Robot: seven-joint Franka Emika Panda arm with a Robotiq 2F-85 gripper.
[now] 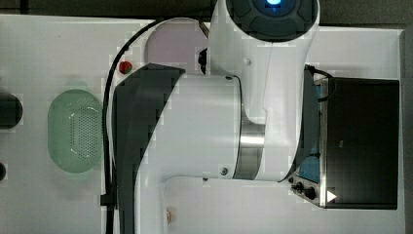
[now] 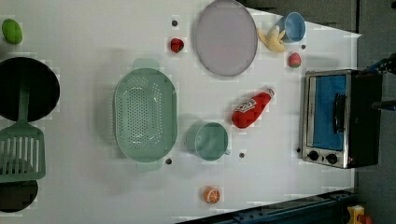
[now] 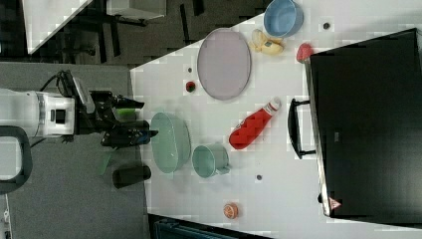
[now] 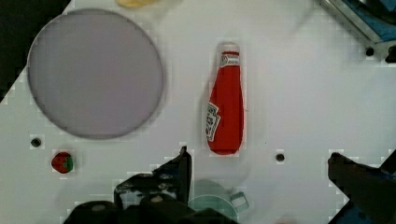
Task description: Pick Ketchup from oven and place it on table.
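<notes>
Risk first: Ketchup point(image 4: 225, 100) lies on its side on the table point(image 2: 93, 196), so it can roll if you bump it, and the green cup point(image 2: 211, 141) just beside its base can get knocked. Oven point(image 2: 337, 117) door looks shut, bottle is outside it. Gripper point(image 3: 142, 119) is empty with fingers wide apart, raised well clear; in the wrist view the bottle sits ahead of the fingertips.
</notes>
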